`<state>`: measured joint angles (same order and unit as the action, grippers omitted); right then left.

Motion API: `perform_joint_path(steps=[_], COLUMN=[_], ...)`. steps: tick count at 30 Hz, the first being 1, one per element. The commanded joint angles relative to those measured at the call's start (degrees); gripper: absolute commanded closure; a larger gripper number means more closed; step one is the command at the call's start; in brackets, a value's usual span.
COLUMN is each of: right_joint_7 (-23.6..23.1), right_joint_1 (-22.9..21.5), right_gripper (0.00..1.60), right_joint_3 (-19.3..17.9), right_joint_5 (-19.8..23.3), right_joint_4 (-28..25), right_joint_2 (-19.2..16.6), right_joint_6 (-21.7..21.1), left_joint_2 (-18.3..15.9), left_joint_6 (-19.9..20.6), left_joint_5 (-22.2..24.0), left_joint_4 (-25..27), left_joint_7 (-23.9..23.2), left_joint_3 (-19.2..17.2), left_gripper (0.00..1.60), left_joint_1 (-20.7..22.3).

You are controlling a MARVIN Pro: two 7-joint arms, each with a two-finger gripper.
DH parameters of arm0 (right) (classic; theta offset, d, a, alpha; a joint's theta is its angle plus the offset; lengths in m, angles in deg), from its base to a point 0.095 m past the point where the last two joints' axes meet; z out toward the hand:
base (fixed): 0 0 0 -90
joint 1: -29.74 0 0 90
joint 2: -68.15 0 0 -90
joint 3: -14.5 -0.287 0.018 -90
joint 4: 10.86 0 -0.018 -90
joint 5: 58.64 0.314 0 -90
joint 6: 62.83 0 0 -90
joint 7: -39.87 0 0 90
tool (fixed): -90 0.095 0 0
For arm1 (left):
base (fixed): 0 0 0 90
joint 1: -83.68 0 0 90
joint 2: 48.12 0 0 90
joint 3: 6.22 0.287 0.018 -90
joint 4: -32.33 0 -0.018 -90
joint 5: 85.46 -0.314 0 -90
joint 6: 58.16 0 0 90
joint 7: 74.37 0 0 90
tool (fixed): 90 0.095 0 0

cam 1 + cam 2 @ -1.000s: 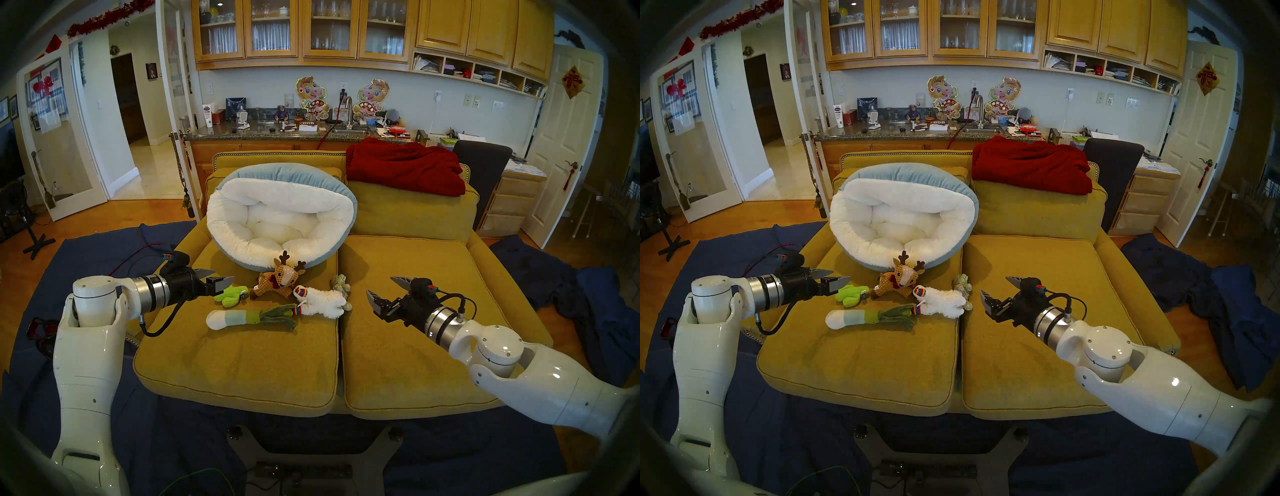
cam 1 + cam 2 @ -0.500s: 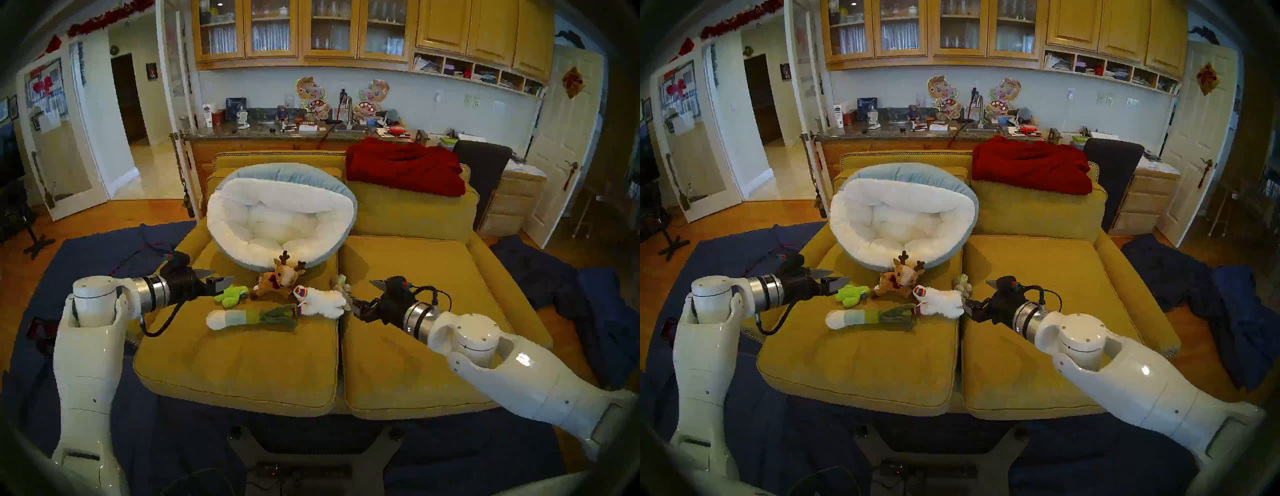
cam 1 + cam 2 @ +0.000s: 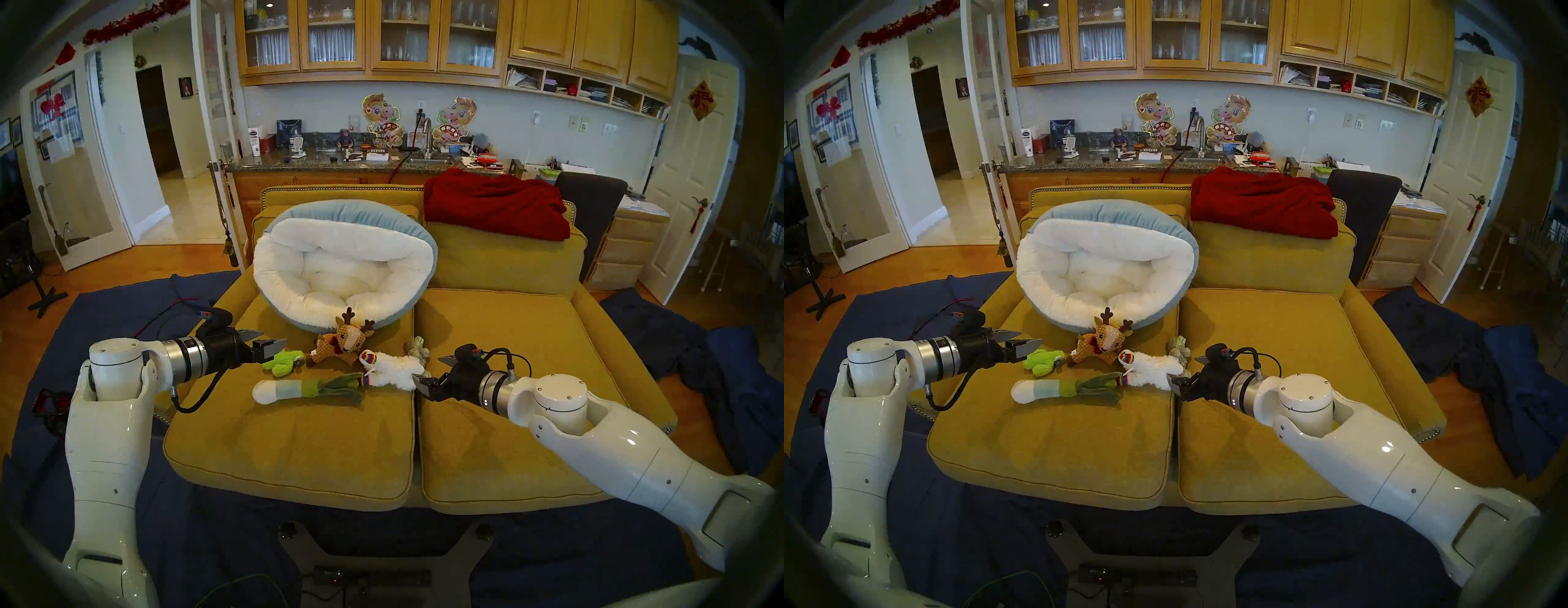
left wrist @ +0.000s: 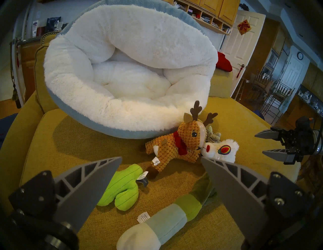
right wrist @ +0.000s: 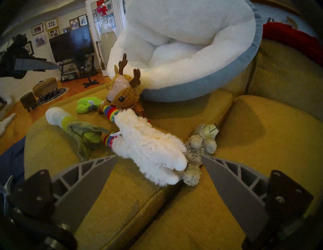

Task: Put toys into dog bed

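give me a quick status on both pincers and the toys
Left pincer open, over cactus. Right pincer open, at white fluffy toy, nothing gripped. All five toys on couch; dog bed empty. Grey plush touching white toy's rear.

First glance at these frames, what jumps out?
The big round dog bed, fluffy white inside and light blue outside, sits tilted against the mustard-yellow sofa's back cushion with nothing in it. In front of its rim lies a cluster of small plush toys, with the brown antlered reindeer nearest the bed. The right claw is open around the fluffy white animal's rear end.
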<state>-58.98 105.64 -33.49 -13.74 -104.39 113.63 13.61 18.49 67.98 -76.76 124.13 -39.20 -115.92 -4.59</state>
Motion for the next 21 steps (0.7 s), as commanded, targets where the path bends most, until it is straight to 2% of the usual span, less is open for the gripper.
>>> perform_joint_path(steps=[1, 12, 21], right_joint_7=[-2.24, -1.15, -0.01], right_joint_1=[-5.36, -7.84, -9.29], right_gripper=[0.0, 0.0, 0.0], right_joint_3=[1.29, 3.88, 4.4], right_joint_5=[-1.93, -6.14, -8.63], right_joint_4=[1.85, 7.1, 10.67], right_joint_2=[4.57, 9.67, 12.71], right_joint_6=[-0.19, 2.35, 4.26], left_joint_2=[-0.17, -0.18, -0.17], left_joint_6=[-0.13, -0.15, -0.14], left_joint_5=[0.38, 0.38, 0.38], left_joint_4=[1.21, 1.2, 1.21], left_joint_7=[-0.13, -0.13, -0.13], left_joint_3=[-0.18, -0.18, -0.18], left_gripper=[0.0, 0.0, 0.0], left_joint_1=[1.4, 1.4, 1.4])
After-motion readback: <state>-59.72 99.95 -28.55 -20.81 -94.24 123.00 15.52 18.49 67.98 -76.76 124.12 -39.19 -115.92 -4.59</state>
